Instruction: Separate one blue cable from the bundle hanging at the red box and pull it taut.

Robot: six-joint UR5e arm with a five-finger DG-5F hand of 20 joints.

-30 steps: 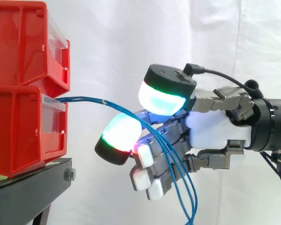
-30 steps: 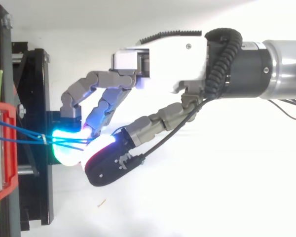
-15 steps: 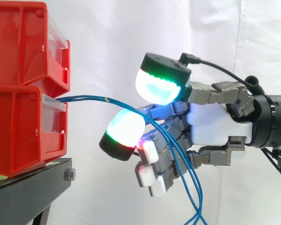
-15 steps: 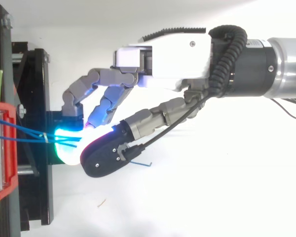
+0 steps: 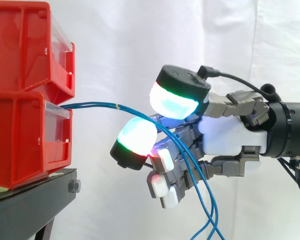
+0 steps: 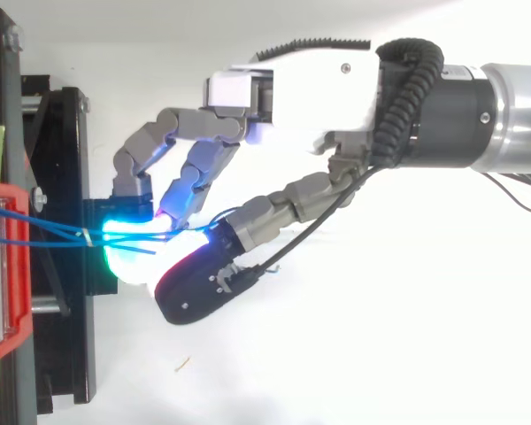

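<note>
On my side view, 2 red bins (image 5: 20, 90) sit stacked at the left edge on a black stand (image 5: 35, 200), with the white curtain (image 5: 140, 40) behind. The blue cables (image 5: 95, 105) come out of the front of the lower bin at left centre and run nearly level toward the middle of the frame. A small pale tie (image 5: 117, 106) holds them together partway along.

The hand (image 5: 230, 137) comes in from the right edge at mid height, with its fingers curled loosely round the cables. The strands pass between an upper glowing pad (image 5: 175, 102) and a lower one (image 5: 136, 137), just under the upper pad. The 2 pads stand apart, and I cannot tell which strand, if any, is pressed. Past the pads the cables bend down across the curled fingers and hang off the bottom edge, right of centre.

From above, the hand (image 6: 310, 88) reaches from the right toward the stand (image 6: 66, 177). The cables (image 6: 35, 232) lead from the bin at the left edge straight into the glow.
</note>
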